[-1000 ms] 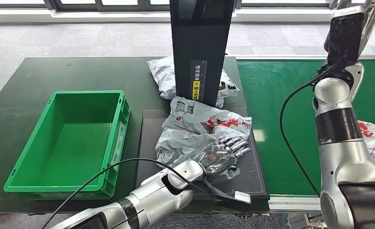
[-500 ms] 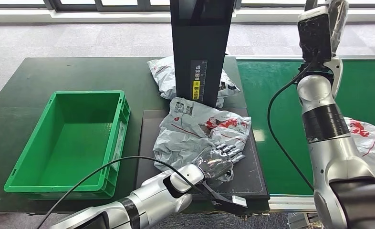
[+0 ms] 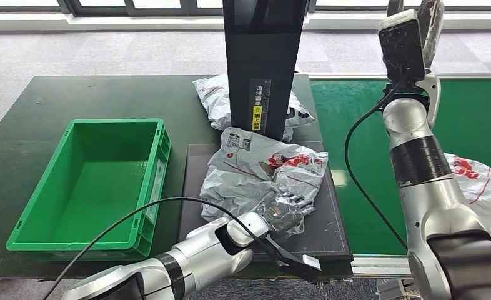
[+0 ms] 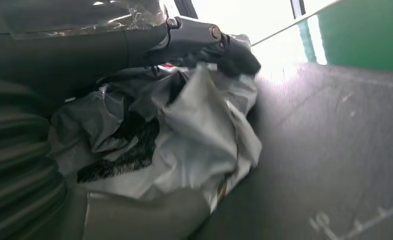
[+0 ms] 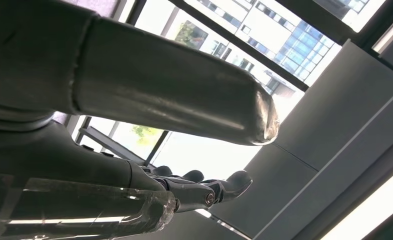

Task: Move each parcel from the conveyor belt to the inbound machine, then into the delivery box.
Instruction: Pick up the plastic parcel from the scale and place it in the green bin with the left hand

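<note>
A crumpled grey-white parcel (image 3: 262, 172) with red print lies on the inbound machine's black platform (image 3: 323, 234). My left hand (image 3: 285, 211) grips its near corner, fingers curled into the plastic. The left wrist view shows the bunched parcel (image 4: 194, 145) held under the dark fingers (image 4: 199, 35). My right hand (image 3: 431, 19) is raised high over the green conveyor belt (image 3: 355, 112); in the right wrist view its thumb (image 5: 174, 100) and fingers (image 5: 209, 192) are spread with nothing in them. A second parcel (image 3: 483, 187) lies on the belt at the right.
The green delivery box (image 3: 87, 181) stands to the left of the platform on the dark table (image 3: 105, 94). The machine's black column (image 3: 262, 56) rises behind the platform, and a third parcel (image 3: 213, 100) lies at its base.
My left hand's fingers have curled in and bunched the parcel toward me. My right arm has swung left with its hand kept high.
</note>
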Robot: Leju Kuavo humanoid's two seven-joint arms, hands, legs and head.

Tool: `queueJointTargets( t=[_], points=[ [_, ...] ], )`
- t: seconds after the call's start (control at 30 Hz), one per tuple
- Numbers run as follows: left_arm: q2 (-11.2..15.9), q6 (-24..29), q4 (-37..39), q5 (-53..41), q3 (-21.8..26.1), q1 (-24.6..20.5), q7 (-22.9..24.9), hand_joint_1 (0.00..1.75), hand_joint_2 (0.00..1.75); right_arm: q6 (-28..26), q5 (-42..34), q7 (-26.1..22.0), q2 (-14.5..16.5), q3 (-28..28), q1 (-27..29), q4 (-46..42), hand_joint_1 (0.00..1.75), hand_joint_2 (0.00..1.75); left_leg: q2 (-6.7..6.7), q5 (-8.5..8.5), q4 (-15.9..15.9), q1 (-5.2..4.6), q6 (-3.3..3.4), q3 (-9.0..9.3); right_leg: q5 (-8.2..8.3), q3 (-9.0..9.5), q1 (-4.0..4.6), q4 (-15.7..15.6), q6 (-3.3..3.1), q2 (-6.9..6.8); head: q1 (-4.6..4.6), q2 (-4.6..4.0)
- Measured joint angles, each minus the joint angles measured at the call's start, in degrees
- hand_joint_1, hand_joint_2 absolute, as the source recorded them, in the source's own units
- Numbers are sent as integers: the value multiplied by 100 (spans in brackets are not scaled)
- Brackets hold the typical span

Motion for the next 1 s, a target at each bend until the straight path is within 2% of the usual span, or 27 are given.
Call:
queueJointTargets(
  t=[0.63, 1.0],
  points=[
    [2, -146, 188, 52, -101, -80, 25, 175, 175, -60, -50, -136, 9, 61, -11, 9, 0, 0, 1, 5, 0, 0, -1, -1, 6, -3, 0, 0, -1, 1, 0, 0],
    [4, 123, 268, -179, -165, -158, 193, 175, 175, -159, -70, -292, 10, 64, 5, 101, 0, 0, 1, 6, 0, 0, -1, 0, 7, -4, 0, 0, -2, 1, 0, 0]
  ],
)
